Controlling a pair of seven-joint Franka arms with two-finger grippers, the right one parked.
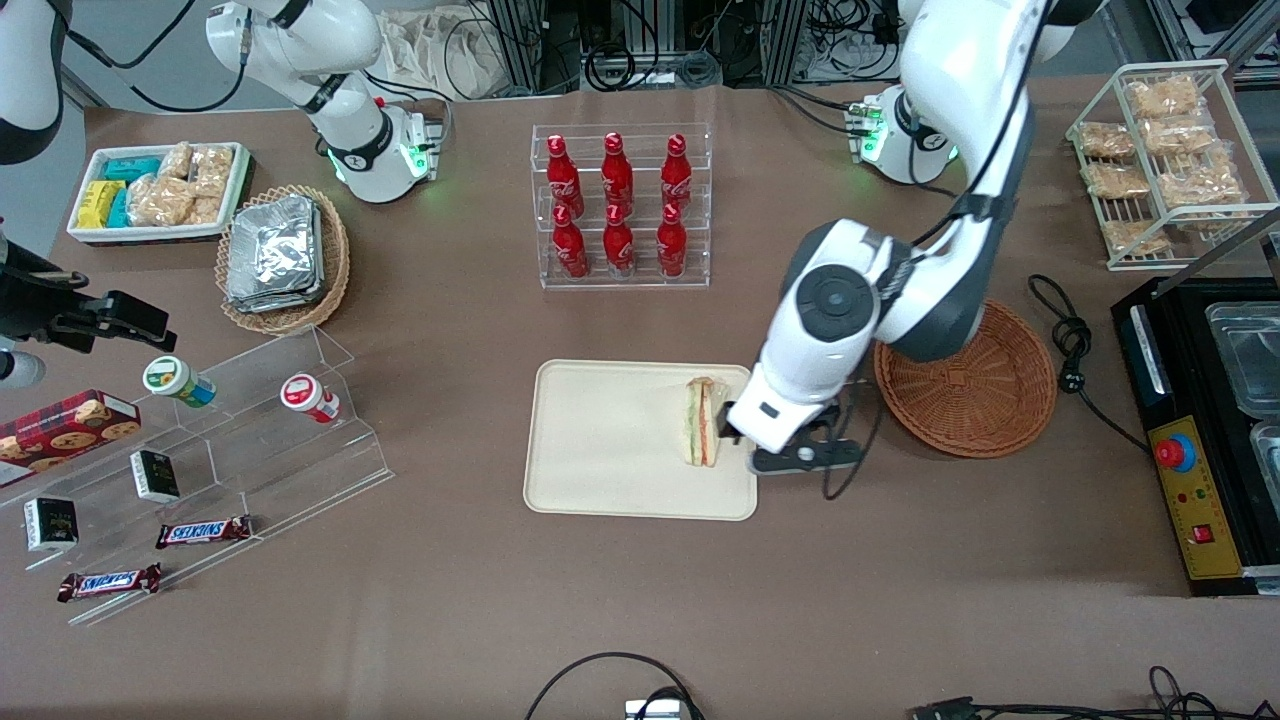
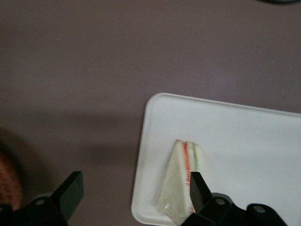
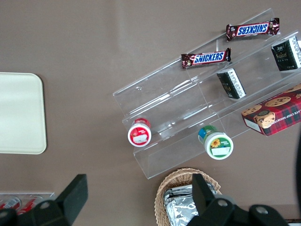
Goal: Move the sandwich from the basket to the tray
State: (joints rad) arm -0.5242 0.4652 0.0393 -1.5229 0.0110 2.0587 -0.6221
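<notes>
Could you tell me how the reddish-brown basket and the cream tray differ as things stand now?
The basket is round, woven and holds nothing; the tray is rectangular, smooth and carries the sandwich. The open end effector hovers at the tray's edge, not over the basket. Both rest flat on the table.

Front view: high, looking down over whole table. Left wrist view: close above gripper [image 2: 134,193], sharing tray [image 1: 600,480] and sandwich [image 2: 181,179].
</notes>
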